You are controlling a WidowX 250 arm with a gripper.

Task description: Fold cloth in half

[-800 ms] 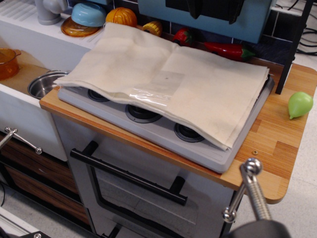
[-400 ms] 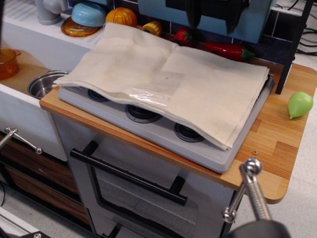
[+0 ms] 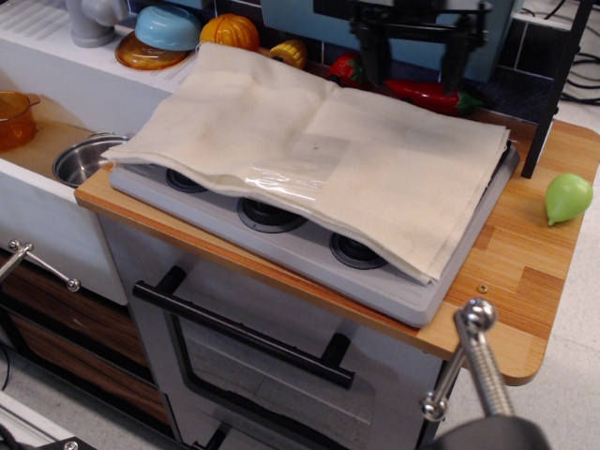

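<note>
Cream cloth [image 3: 309, 155] spread over stovetop [image 3: 375, 281], claw [image 3: 417, 70] above its far edge, fingers apart

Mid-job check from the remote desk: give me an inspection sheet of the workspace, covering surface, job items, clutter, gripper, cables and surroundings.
Surface: wooden counter carrying a grey stovetop; three front burners partly showing.
Job's things: cloth lies over the stovetop, its left end overhanging; layered edges show along the front and right; dark spot and shiny patch near the middle.
Clutter: green pear-shaped toy on the counter's right; red pepper, orange pumpkin and blue bowl behind; metal pot in the sink.
Grippers: gripper hangs above the cloth's far edge, jaws apart, holding nothing.
Cables: dark cables at the top right.
Surroundings: oven door handle below; metal clamp in the foreground.
</note>
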